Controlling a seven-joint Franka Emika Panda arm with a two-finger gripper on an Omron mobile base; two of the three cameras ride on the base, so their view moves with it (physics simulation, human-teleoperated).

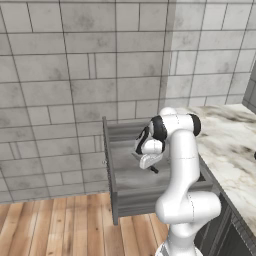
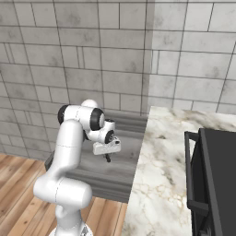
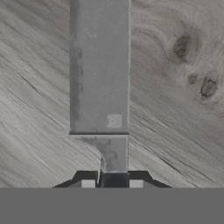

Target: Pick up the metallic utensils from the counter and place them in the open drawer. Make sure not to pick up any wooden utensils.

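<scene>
wall [image 1: 75,75]: grey stone tile | floor [image 1: 50,225]: wood planks | stove [image 2: 219,179]: black

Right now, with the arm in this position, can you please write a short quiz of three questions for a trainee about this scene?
1. True or false: the gripper is above the open drawer.
2. What lies between the fingers in the hand view? A) a wooden spoon B) the knife C) nothing
3. Fill in: the counter is white marble with grey ____.

Key: 1. True. 2. B; the grey blade extends from the fingers over the wood-grain drawer floor. 3. Veining.
</scene>
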